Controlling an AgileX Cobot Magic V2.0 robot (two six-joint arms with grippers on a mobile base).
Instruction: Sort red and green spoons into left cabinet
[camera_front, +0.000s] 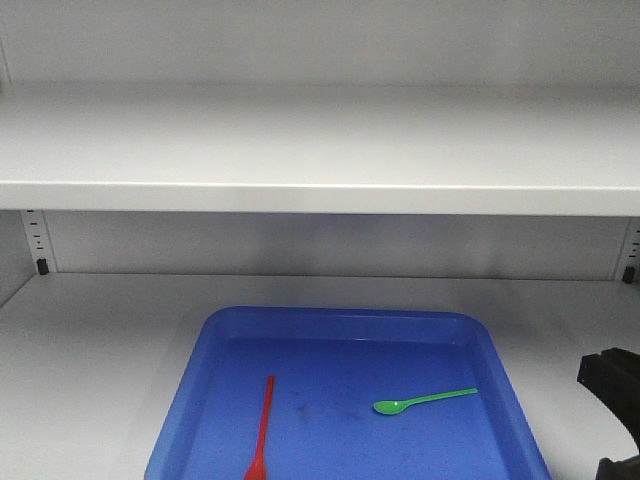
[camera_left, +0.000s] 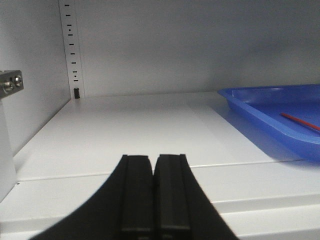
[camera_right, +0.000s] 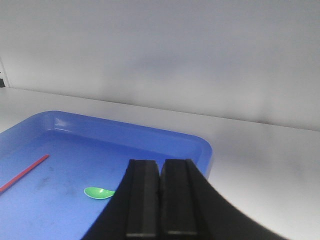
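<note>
we have both spoons lying flat in the blue tray (camera_front: 210, 345) on the lower shelf (camera_front: 90, 370) of the left cabinet (camera_front: 320, 150): the red spoon (camera_front: 263, 425) near the tray's left side, the green spoon (camera_front: 420, 401) to the right of it, well apart. our left gripper (camera_left: 152, 172) hangs over bare shelf left of the tray, jaws pressed together on nothing; our right gripper (camera_right: 160, 175), jaws also closed and empty, hovers just right of the green spoon. the risk we see: thin handles flat on the slick tray floor may skid or flip under closing fingertips, or the tray itself may slide.
</note>
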